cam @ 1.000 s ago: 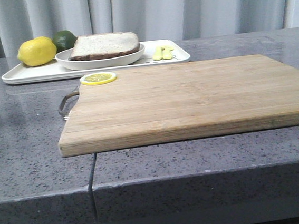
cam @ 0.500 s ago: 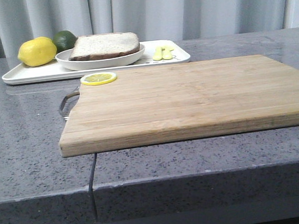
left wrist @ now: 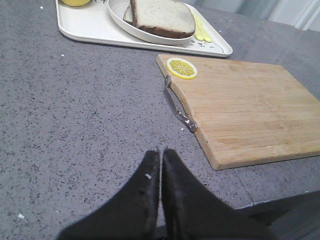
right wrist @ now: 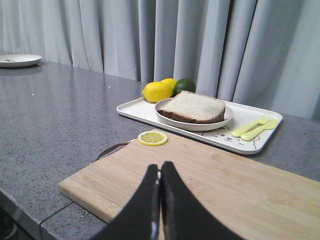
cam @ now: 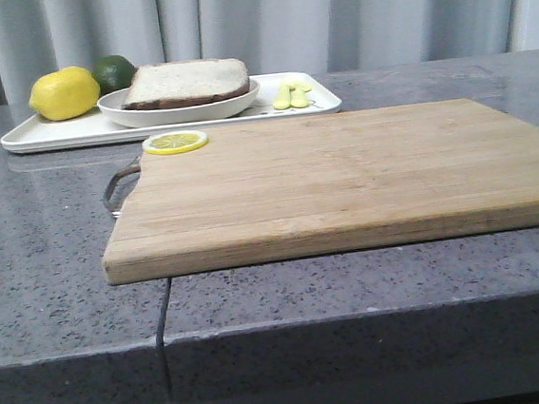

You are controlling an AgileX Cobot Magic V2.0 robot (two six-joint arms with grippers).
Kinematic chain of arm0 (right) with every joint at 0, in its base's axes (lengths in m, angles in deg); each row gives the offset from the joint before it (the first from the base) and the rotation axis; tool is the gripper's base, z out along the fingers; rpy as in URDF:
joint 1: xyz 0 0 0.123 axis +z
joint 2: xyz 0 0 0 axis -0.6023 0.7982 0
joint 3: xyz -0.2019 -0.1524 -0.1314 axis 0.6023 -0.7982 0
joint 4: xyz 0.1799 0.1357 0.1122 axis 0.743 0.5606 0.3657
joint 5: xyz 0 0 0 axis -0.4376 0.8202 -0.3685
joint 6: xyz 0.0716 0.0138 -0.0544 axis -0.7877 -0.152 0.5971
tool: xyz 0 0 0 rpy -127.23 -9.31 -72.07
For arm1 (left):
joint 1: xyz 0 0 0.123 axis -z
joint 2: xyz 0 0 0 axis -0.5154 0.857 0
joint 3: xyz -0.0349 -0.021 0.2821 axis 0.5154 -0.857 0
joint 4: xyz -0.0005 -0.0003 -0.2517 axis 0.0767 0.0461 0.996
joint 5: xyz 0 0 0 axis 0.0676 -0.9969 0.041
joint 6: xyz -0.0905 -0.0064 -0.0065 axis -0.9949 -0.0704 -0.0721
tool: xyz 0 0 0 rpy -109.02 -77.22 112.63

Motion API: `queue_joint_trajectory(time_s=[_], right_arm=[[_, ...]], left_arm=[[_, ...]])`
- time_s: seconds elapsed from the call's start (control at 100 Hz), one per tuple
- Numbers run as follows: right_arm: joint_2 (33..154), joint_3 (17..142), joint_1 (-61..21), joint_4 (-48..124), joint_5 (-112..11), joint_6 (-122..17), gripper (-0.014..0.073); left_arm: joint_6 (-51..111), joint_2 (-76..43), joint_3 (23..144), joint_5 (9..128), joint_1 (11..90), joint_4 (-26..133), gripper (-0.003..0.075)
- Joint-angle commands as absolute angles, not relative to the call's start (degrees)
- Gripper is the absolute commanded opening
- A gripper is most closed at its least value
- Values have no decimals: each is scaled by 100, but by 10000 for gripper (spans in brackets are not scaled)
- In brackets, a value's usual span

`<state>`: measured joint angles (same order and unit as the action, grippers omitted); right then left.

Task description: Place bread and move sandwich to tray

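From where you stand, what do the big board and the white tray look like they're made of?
The cutting board looks like pale wood, maybe bamboo: matte, with visible strips and grain, plus a metal handle. The tray looks like smooth white plastic or melamine with a slight sheen; I can't tell which.

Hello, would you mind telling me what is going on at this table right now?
Nothing is being handled. The dish with the bread sits on the tray, beside lemons and a lime. A lemon slice lies on the cutting board's corner. Both the left gripper and right gripper are shut and empty, away from the tray.
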<state>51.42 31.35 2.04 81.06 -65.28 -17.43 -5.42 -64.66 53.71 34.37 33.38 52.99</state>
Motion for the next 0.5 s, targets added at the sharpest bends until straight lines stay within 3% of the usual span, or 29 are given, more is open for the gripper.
queue_joint_trajectory(time_s=[0.0, 0.25, 0.49], right_arm=[[5175, 3298, 176, 8107, -6810, -1723, -62], [5175, 3298, 176, 8107, -6815, -1723, -62], [5175, 3298, 176, 8107, -6810, -1723, -62]], left_arm=[[-525, -6398, 5508, 3761, 3343, 5430, -20], [-525, -6398, 5396, 3914, 3343, 5248, -20], [-525, -6796, 4456, 6603, 3332, 3586, -20]])
